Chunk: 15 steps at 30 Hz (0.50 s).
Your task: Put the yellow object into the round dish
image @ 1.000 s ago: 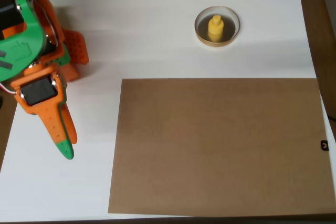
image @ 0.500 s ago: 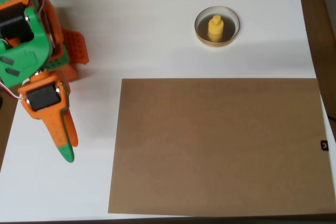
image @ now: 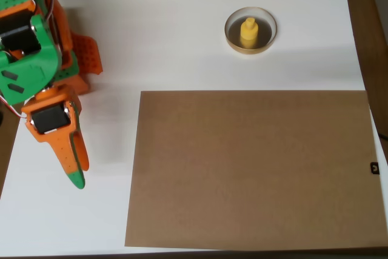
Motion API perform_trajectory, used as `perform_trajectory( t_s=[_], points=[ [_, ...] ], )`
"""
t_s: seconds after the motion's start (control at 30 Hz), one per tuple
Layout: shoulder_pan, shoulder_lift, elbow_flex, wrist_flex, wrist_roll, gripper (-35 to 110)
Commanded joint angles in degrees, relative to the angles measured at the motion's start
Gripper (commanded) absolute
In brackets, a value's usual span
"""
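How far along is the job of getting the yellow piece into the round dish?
It looks done: the yellow object stands upright inside the round dish. Nothing is in hand; the gripper sits at the left of the overhead view, fingers partly open and holding nothing, far from the dish. Nothing appears left, except perhaps parking the arm.

A white table (image: 182,28) bears a flat brown board (image: 251,168).

white desk (image: 182,28): brown board (image: 251,168) flat across lower right, round dish (image: 250,30) near top edge above it, apart; arm base (image: 85,59) at left
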Motion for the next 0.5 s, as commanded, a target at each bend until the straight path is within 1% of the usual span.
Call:
perform_trajectory(
  t_s=[0.0,0.07,0.17,0.47],
  points=[
    [0.53,1.14,0.0,0.09,-0.62,10],
    [1.23,1.14,0.0,0.09,0.09,8],
    [2.11,1.14,0.0,0.09,0.97,0],
    [2.2,1.14,0.09,-0.26,1.14,0]
  ],
)
